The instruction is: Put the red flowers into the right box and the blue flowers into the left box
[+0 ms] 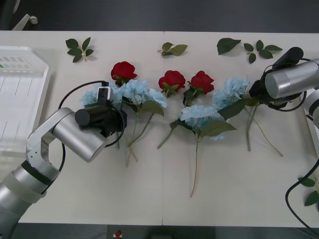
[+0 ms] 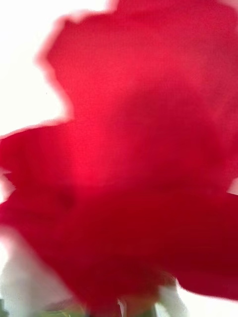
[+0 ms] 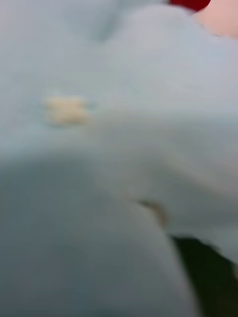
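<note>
Currently, three red flowers point(image 1: 172, 79) lie in a row across the middle of the desk point(image 1: 234, 189), heads toward the far edge; a fourth red head point(image 2: 134, 173) sits pressed right up against the right wrist camera, its position on the desk not determinable. The blue flowers point(image 1: 199, 117) lie just in front of the roses, stems trailing toward the near edge; one cluster at left point(image 1: 139, 92) touches the leftmost rose, one in the centre sits below the two other roses, one at right point(image 1: 230, 92) lies beside the right arm. Pale blue petals point(image 3: 119, 148) crowd the left wrist camera, with a sliver of red at one corner.

Left gripper point(image 1: 103, 93): positioned over the leftmost blue head, wrist lowered onto the flowers; whether its fingers are spread or closed cannot be told. Right gripper point(image 1: 255, 92): at the right blue cluster, hidden by the wrist housing; finger state likewise cannot be told, nor whether it holds anything.

Left box point(image 1: 37, 79): white, slotted, at the desk's left edge, well apart from the flowers. Right box point(image 1: 315, 132): a white rim at the right edge, behind the right arm. Loose green leaf sprigs point(image 1: 79, 49) lie along the far side of the desk.
</note>
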Robot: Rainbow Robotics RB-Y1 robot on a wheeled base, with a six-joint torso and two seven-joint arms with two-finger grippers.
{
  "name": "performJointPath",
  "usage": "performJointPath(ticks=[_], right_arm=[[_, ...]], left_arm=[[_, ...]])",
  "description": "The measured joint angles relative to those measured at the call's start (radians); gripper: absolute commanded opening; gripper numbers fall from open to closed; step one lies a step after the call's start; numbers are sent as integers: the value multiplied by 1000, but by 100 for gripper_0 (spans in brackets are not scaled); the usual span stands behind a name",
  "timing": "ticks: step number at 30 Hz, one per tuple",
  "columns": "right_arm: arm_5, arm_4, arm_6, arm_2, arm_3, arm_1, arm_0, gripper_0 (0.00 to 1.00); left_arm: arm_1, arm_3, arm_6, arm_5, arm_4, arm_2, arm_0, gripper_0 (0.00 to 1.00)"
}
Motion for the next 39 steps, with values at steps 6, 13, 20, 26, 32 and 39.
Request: performJointPath(ticks=[6, 13, 20, 26, 32, 39], right_arm=[[-10, 0, 0, 0, -1, 0, 0, 0], [-11, -83, 71, 0, -69, -27, 0, 0], [62, -224, 268, 0, -172, -152, -1, 0], [144, -321, 441, 0, -249, -294, -1, 0], [200, -413, 598, 0, -284, -426, -1, 0], [266, -435, 801, 0, -284, -535, -1, 0]], left_arm=[[124, -208, -1, 102, 118, 0, 5, 0], [287, -400, -1, 167, 198, 0, 28, 0], [362, -525, -4, 176, 204, 78, 121, 0], [443, -590, -19, 209, 278, 230, 157, 0], [503, -555, -242, 209, 422, 472, 156, 0], [592, -276, -392, 165, 631, 619, 131, 0]])
